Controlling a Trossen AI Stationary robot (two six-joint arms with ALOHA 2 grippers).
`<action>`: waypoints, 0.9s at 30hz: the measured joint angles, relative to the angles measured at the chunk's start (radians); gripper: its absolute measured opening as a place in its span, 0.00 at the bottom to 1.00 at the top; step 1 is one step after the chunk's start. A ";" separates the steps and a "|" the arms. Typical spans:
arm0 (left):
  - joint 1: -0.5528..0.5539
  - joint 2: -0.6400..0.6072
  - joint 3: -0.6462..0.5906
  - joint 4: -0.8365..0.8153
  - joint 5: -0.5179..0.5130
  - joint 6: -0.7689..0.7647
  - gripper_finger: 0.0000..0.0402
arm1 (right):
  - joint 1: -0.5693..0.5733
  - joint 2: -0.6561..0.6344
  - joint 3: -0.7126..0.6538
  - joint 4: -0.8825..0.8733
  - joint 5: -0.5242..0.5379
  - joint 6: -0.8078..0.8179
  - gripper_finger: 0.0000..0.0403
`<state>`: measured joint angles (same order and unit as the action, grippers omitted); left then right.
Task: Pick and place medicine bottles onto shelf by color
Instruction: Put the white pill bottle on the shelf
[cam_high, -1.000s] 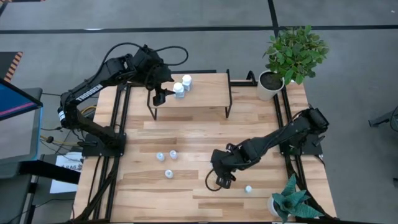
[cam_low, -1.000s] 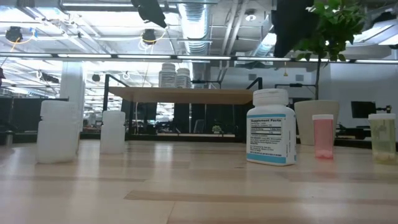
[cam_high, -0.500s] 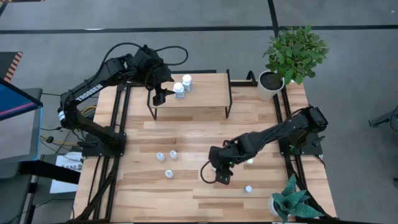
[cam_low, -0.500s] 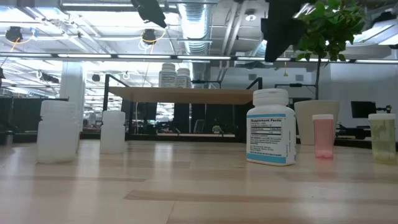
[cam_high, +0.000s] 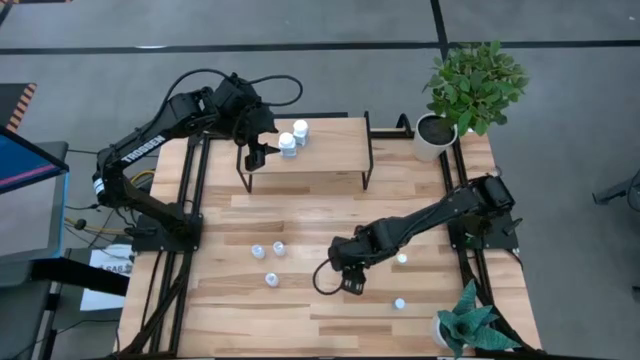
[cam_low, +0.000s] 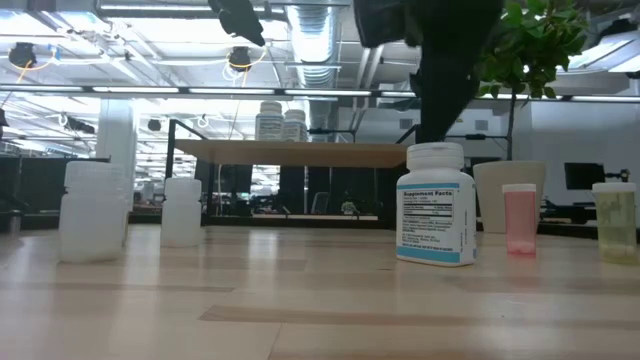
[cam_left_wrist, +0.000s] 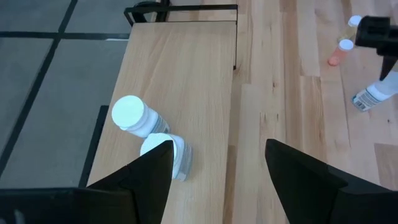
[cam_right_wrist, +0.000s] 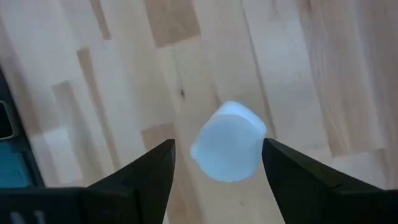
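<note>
Two white bottles (cam_high: 293, 138) stand on the small wood-topped shelf (cam_high: 325, 158), toward its left end. My left gripper (cam_high: 255, 155) hangs open just left of them; in the left wrist view the nearer bottle (cam_left_wrist: 169, 153) stands by one finger. My right gripper (cam_high: 343, 283) is open over the table's middle. It is right above a larger white labelled bottle (cam_low: 437, 205), whose white cap (cam_right_wrist: 229, 142) shows between the two fingers. Three small pale bottles (cam_high: 268, 259) stand on the table to its left. Two more small bottles (cam_high: 401, 281) stand to its right.
A potted plant (cam_high: 470, 90) stands at the far right corner and a second white pot (cam_high: 457, 325) at the near right corner. In the low view a pink bottle (cam_low: 520, 218) and a greenish one (cam_low: 615, 222) stand right of the labelled bottle.
My right gripper has moved down a little over the labelled bottle, its fingers still open. The bottles have stayed where they were.
</note>
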<state>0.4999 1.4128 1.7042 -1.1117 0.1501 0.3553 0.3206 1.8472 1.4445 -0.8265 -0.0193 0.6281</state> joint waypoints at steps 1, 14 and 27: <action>0.000 0.000 0.000 0.000 0.000 0.000 0.60 | 0.002 0.004 0.000 -0.001 0.000 0.000 0.66; 0.000 0.000 0.000 0.003 0.000 -0.002 0.60 | 0.012 0.096 0.000 0.019 0.017 -0.001 0.66; -0.002 -0.017 0.000 -0.050 0.005 -0.005 0.60 | 0.000 0.090 0.000 0.019 0.018 0.045 0.41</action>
<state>0.4976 1.3955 1.7042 -1.1616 0.1551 0.3508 0.3205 1.9368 1.4445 -0.8073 -0.0016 0.6731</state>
